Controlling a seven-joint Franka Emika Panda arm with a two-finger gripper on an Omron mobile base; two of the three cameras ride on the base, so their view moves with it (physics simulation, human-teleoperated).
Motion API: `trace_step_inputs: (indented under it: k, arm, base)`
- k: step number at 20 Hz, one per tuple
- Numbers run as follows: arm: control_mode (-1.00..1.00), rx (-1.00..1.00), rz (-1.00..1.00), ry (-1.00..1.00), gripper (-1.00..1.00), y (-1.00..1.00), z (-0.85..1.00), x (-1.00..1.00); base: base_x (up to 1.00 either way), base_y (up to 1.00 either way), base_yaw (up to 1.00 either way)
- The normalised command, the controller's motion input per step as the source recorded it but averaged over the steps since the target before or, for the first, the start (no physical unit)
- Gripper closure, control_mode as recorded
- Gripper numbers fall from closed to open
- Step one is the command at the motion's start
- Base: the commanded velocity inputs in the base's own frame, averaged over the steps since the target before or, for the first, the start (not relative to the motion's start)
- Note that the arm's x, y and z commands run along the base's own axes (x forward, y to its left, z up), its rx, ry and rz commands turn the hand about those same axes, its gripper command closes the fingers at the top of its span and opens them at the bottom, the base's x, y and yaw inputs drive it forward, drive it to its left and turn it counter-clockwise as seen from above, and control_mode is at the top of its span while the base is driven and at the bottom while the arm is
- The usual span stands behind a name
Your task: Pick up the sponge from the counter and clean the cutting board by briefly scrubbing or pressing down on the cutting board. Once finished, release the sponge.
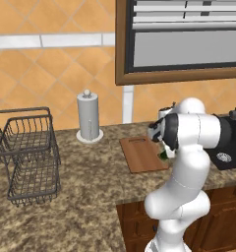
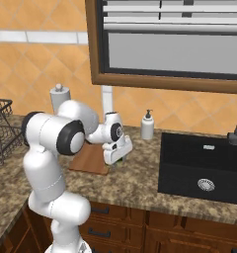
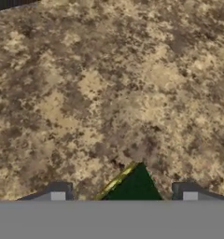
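The dark green sponge (image 3: pixel 132 186) lies on the speckled counter (image 3: pixel 109 93), and only one corner of it shows between my fingertips. My gripper (image 3: pixel 123 195) is open, its fingers standing wide on either side of the sponge and apart from it. In the right base view the gripper (image 2: pixel 118 159) reaches down to the counter (image 2: pixel 140 183) just right of the reddish-brown cutting board (image 2: pixel 90 159). In the left base view a bit of green sponge (image 1: pixel 163 155) peeks out beside the arm, at the right edge of the cutting board (image 1: pixel 142 155).
A wire basket (image 1: pixel 26 152) stands at the left of the counter and a paper towel holder (image 1: pixel 88 117) to the left of the board. A soap bottle (image 2: pixel 147 126) sits by the wall. The black sink (image 2: pixel 204 168) with its faucet (image 2: pixel 236 131) lies to the right.
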Motion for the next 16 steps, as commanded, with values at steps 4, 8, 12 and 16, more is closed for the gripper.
trace_step_inputs:
  k: [4,8,12,16]
  arm:
    - [-1.0,-0.04,-0.23,-0.1,1.0,0.3,-0.09,0.34]
    - [-1.0,-0.04,-0.24,-0.1,1.0,0.31,-0.09,0.33]
    - [-1.0,-0.02,-0.23,-0.1,1.0,0.29,-0.05,0.33]
    - [-1.0,-0.01,-0.22,-0.11,1.0,0.51,0.0,0.15]
  base:
    - [0.0,0.0,0.0]
    - [0.0,0.0,0.0]
    - [0.0,0.0,0.0]
    - [0.0,0.0,0.0]
